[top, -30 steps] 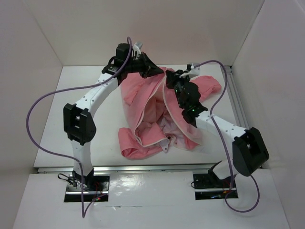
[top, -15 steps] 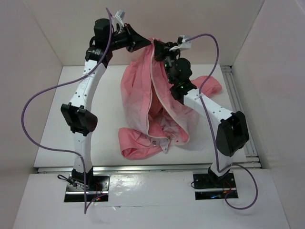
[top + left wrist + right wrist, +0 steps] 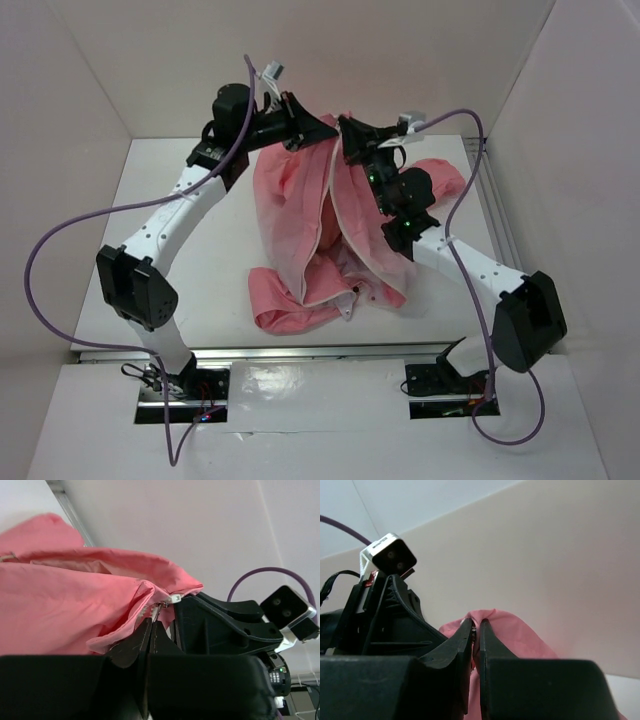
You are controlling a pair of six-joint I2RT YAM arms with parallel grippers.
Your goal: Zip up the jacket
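The salmon-pink jacket (image 3: 300, 215) hangs open from both grippers at the back of the table, its lower part heaped on the table, paler lining and white zipper edging (image 3: 330, 215) showing. My left gripper (image 3: 328, 130) is shut on the jacket's zipper edge (image 3: 150, 611) at the top. My right gripper (image 3: 347, 128) is shut on the jacket's fabric (image 3: 492, 617) right beside it. The two grippers almost touch. In the left wrist view the left gripper (image 3: 151, 625) has the right gripper's black fingers (image 3: 215, 625) just to its right. The right gripper (image 3: 476, 630) pinches a fold.
White walls enclose the table (image 3: 170, 240) on the left, back and right. A sleeve (image 3: 440, 180) lies at the back right and a bunched hem (image 3: 295, 305) near the front. Purple cables (image 3: 60, 235) loop off both arms. A metal rail (image 3: 500, 220) runs along the right edge.
Both grippers rose with the jacket's top edge, then came down a little and shifted right. The jacket hangs more stretched than a second ago.
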